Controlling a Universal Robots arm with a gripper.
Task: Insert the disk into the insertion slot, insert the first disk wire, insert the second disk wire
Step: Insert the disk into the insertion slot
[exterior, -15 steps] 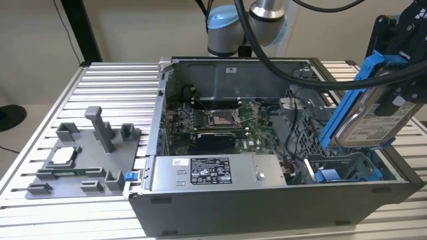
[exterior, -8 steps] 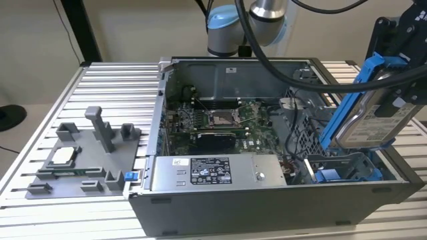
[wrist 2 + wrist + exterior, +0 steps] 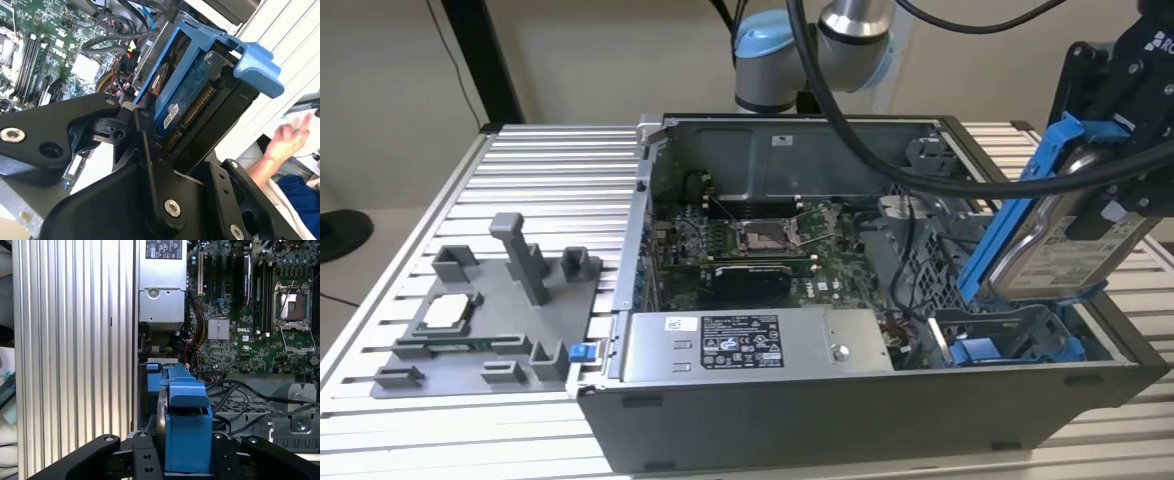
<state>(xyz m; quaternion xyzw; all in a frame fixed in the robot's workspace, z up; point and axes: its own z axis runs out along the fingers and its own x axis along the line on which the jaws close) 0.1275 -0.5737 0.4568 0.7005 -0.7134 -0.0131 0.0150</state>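
Above the open computer case [image 3: 854,420], at its corner on the exterior view's right, the tool [image 3: 1127,195] is clamped on the disk [image 3: 1061,250]. In both wrist views its black fingers [image 3: 150,165] press either side of the drive's blue frame [image 3: 186,440]. The disk stands on edge and tilted, with the white label facing outward. Its lower end hangs just over the insertion slot [image 3: 1007,335], not seated in it. Beside the slot sit the grey power-supply box [image 3: 747,345] and the green motherboard [image 3: 761,240]. A grey fixture [image 3: 494,320] rests on the ribbed bench [image 3: 547,170], right beside the case. A person's hand [image 3: 292,137] shows beyond the bench edge.
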